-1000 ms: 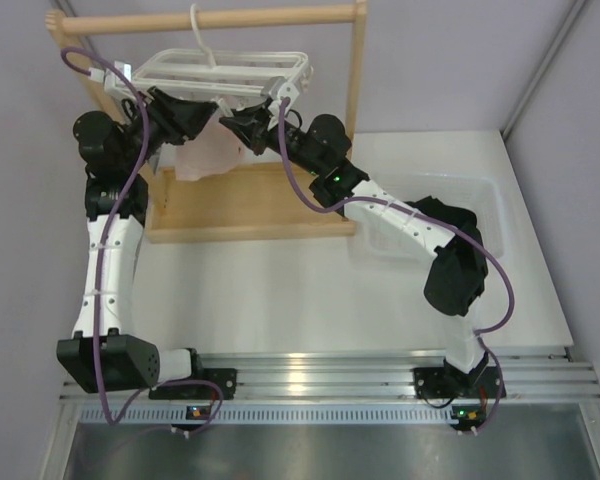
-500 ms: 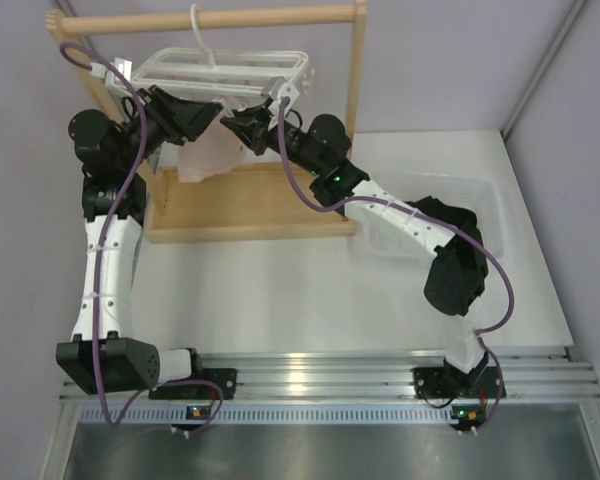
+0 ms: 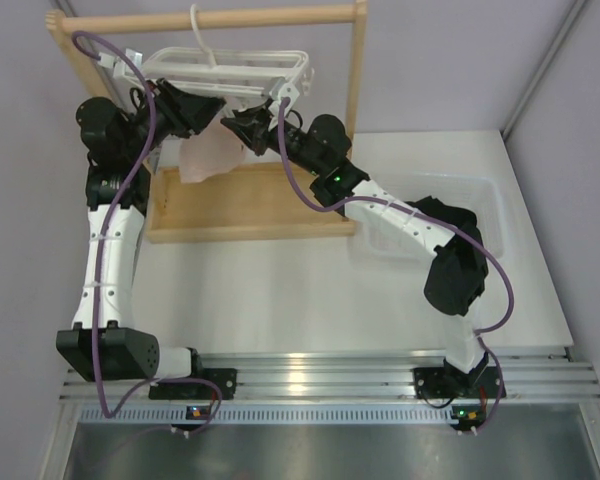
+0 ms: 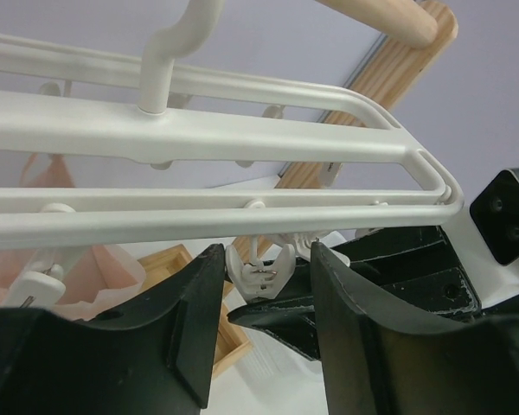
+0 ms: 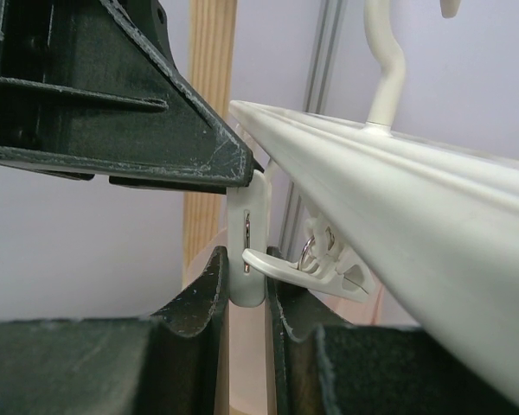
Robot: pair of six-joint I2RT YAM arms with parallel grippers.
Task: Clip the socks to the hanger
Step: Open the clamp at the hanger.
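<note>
The white hanger (image 3: 225,68) hangs by its hook from the wooden rod. In the left wrist view its frame (image 4: 242,147) runs across above my fingers. My left gripper (image 3: 202,108) is open and empty, just under the hanger; a white dangling clip (image 4: 259,268) hangs between its fingers (image 4: 186,320) without touching them. My right gripper (image 3: 240,122) is shut on a white clip (image 5: 249,251) under the hanger frame (image 5: 389,199), tip to tip with the left gripper (image 5: 112,86). Black cloth, likely a sock, shows in the white bin.
The wooden rack's rod (image 3: 270,15) and post (image 3: 355,70) stand around the hanger, over its wooden base (image 3: 245,205). A pale pink cloth (image 3: 208,155) hangs from a clip below the grippers. A white bin (image 3: 470,190) sits at the right, partly under the right arm.
My left arm has lifted and swung back, bringing its gripper closer under the hanger. The right arm and its clip have not moved.
</note>
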